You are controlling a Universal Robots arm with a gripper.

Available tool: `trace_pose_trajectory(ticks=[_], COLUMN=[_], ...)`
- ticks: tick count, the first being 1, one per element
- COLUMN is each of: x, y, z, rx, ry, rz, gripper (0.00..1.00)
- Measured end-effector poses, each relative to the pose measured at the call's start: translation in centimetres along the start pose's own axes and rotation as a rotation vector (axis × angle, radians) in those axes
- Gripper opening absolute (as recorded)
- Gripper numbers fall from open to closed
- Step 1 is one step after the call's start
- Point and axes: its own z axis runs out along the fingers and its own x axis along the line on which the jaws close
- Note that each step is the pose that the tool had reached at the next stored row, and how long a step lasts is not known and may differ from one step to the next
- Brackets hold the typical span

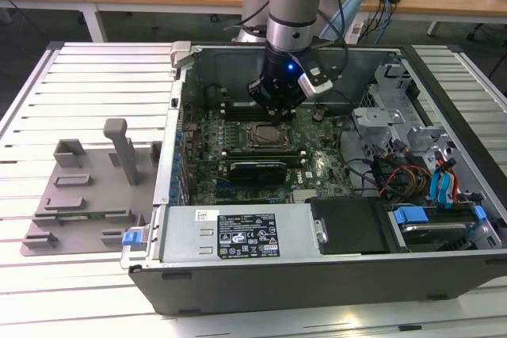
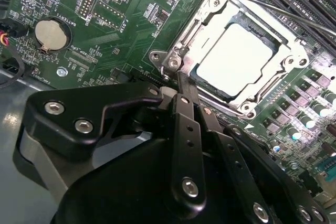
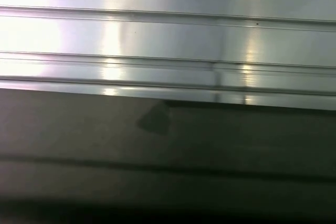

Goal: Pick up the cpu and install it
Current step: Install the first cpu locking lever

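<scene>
On the exterior view's left, a grey fixture plate [image 1: 83,199] with upright posts lies on the slatted table [image 1: 32,116], just beside the open computer case [image 1: 333,275]; it probably serves to stage parts outside the case. The case lies on its side so the motherboard [image 1: 238,128] faces up for access from above. On the power supply [image 1: 238,231] at the case's near edge is a dark label, too small to read. I leave the board's white print unread.

The arm reaches down into the case, with the hand [image 1: 273,104] just above the socket [image 1: 264,136]. In the second wrist view the hand [image 2: 188,95] has its fingers drawn together to a narrow tip and nothing between them, right at the socket frame [image 2: 173,61].

The cpu [image 2: 236,59] sits in the socket, its silvery-white top showing through the metal frame's window. It looks already seated, which would explain the empty hand.

Further toward the exterior view's right are drive bays with blue tabs [image 1: 412,215] and loose cables [image 1: 396,176].
</scene>
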Motion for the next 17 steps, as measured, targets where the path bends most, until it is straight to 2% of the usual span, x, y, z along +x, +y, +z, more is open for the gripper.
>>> trace_pose_trajectory(ticks=[2, 4, 7, 11, 14, 17], x=[-0.01, 0.0, 0.01, 0.09, 0.9, 1.17], y=[0.03, 0.01, 0.0, -0.43, -0.41, -0.39], z=[-0.09, -0.63, -1.04, -1.08, -1.08, -1.06], rx=[-0.0028, -0.0022, -0.0022, -0.0023, -0.0021, -0.0023], ry=[-0.0005, -0.0001, -0.0001, -0.0001, -0.0001, -0.0002], rz=[0.0, 0.0, 0.0, 0.0, 0.0, 0.0], gripper=[0.11, 0.11, 0.11, 0.11, 0.11, 0.11])
